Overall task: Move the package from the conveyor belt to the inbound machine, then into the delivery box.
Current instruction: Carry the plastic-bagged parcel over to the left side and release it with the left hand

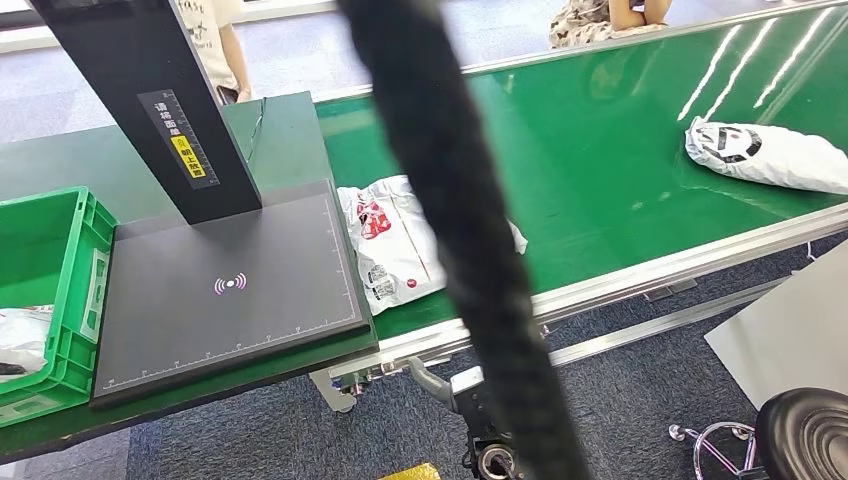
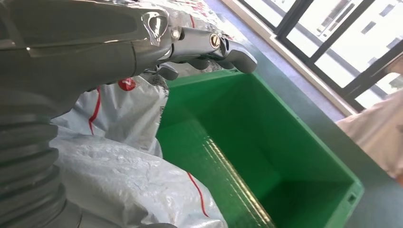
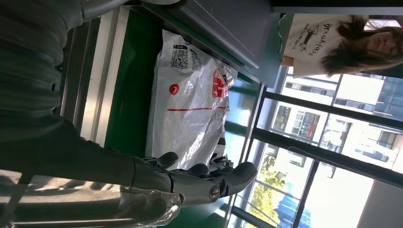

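Observation:
A white package with red print [image 1: 392,243] lies on the green conveyor belt [image 1: 600,170], right beside the black inbound machine [image 1: 230,285]. In the right wrist view my right hand [image 3: 199,183] hovers at one end of this package [image 3: 190,104], fingers stretched out and holding nothing. The green delivery box [image 1: 70,290] stands at the machine's left. My left hand [image 2: 204,47] hangs over the box [image 2: 285,142] with its fingers extended and nothing in them. White packages [image 2: 123,111] lie in the box beneath it.
A thick black cable [image 1: 450,220] hangs across the head view and hides part of the belt. A second white package [image 1: 765,155] lies far right on the belt. People [image 1: 215,40] stand behind the table. A black stool [image 1: 805,435] stands at the lower right.

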`<control>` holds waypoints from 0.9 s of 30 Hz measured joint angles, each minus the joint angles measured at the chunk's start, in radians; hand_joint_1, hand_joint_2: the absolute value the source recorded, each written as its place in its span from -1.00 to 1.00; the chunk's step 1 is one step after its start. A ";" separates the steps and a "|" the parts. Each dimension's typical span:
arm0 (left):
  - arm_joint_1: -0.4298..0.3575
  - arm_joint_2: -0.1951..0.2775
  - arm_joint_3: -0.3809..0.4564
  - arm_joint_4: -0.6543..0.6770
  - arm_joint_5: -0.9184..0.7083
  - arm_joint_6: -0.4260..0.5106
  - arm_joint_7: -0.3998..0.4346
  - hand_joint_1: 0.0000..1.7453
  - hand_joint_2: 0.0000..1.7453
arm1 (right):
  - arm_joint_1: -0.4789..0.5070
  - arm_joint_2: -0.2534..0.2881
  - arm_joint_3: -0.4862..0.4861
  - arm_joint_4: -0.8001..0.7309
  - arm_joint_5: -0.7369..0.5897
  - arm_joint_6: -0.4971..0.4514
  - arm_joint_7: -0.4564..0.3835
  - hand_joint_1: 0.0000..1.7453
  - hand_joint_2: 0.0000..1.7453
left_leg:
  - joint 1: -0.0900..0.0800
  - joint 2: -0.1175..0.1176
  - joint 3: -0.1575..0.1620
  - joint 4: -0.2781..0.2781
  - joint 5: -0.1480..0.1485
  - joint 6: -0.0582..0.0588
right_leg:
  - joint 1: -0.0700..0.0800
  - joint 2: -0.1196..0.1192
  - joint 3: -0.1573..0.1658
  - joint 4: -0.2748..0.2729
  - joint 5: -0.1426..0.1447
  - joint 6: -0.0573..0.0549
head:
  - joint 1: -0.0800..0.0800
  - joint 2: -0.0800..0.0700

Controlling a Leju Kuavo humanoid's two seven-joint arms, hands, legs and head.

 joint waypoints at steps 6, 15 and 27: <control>0.038 -0.050 0.000 -0.053 0.078 -0.011 -0.103 -1.00 1.00 | -0.007 0.000 0.002 0.001 0.025 0.005 0.000 -1.00 1.00 | 0.000 -0.001 0.000 0.000 0.000 0.000 | 0.000 -0.001 0.000 0.000 0.000 0.000 | 0.000 0.000; 0.187 -0.238 -0.043 -0.393 0.406 0.010 -0.135 -1.00 1.00 | -0.029 0.000 0.040 0.010 0.014 -0.019 0.009 -1.00 1.00 | -0.002 -0.001 0.002 0.000 -0.001 0.000 | -0.002 0.000 0.002 0.000 0.001 0.001 | 0.000 0.000; 0.693 -0.446 -0.169 -0.888 0.506 0.090 -0.267 -1.00 1.00 | 0.009 0.000 0.057 0.002 -0.004 -0.048 0.023 -1.00 1.00 | -0.002 0.000 0.002 0.000 -0.005 0.000 | -0.002 0.001 0.002 -0.001 -0.002 0.001 | 0.000 0.000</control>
